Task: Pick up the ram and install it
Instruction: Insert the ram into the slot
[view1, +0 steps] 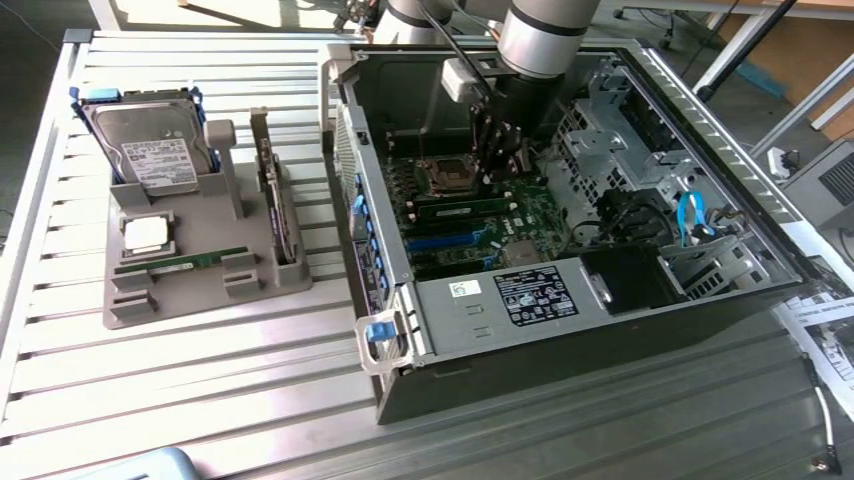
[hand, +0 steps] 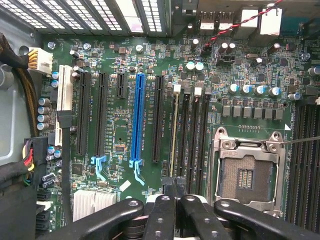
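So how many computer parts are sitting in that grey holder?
4: hard drive standing at the back, silver CPU chip in the middle, ram lying in front, expansion card upright on the exterior view's right. None looks hidden.

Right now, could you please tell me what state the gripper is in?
Gripper: fingers shut, tips at the end of a ram stick standing on the motherboard; whether they grip it cannot be told.
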